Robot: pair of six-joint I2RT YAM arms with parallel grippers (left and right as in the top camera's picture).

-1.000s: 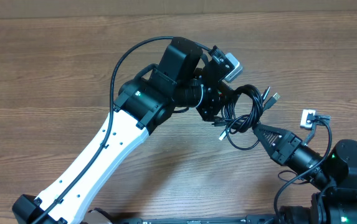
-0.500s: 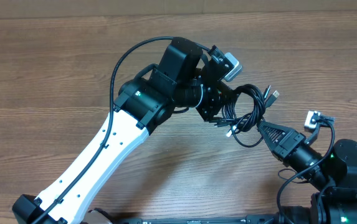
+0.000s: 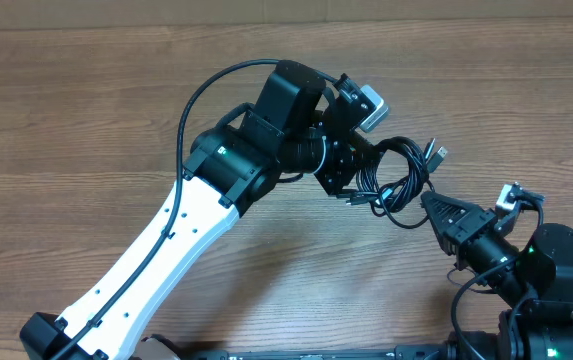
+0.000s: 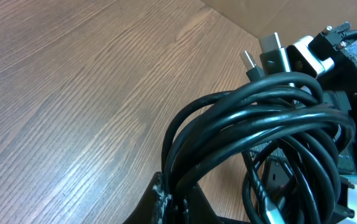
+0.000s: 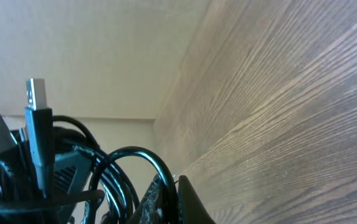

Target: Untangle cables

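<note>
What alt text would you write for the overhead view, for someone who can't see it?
A tangled bundle of black cables is held between two robot grippers over a wooden table. The left gripper is shut on the bundle's left side, and the right gripper pinches a loop at its lower right. Silvery plug tips stick out at the upper right.

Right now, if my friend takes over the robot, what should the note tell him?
Left hand: shut, gripping the tangled bunch of thin black cables with metal plug tips, over the right half of the brown wooden table.
Right hand: shut, apparently pinching one loop at the bunch's edge.
Done: both hands have a hold.
Left: nothing is untangled yet; the loops need pulling apart and laying out separately.
</note>
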